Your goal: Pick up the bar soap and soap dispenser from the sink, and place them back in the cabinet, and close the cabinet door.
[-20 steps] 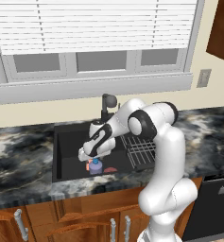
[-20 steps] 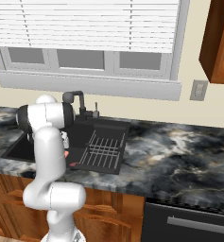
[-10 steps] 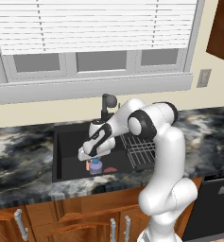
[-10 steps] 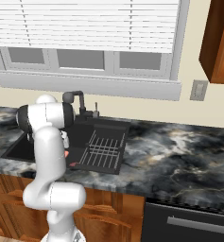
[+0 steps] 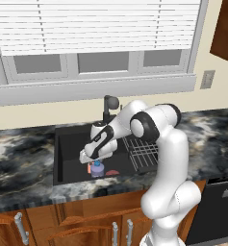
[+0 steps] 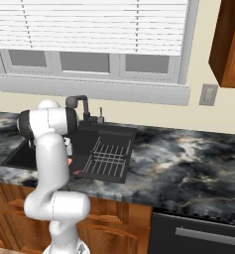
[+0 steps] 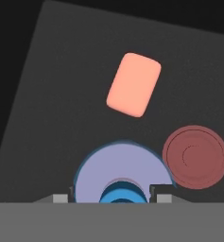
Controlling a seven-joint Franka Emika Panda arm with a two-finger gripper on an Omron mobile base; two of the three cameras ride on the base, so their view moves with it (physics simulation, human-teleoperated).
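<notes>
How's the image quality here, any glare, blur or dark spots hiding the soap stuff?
Left base view: even, flat light, no glare; black sink interior swallows detail, soap dispenser small and soft. Hand view: sharp, shadowless; bar soap clear, dispenser cropped at the bottom. Right base view: the arm blocks the basin.

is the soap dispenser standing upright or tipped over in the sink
Upright. The hand view looks straight down on the soap dispenser, showing its round body with the pump top centred; in the left base view it stands on the sink floor.

Dark red disc (image 7: 195,156), window blinds (image 5: 96,24)
</notes>
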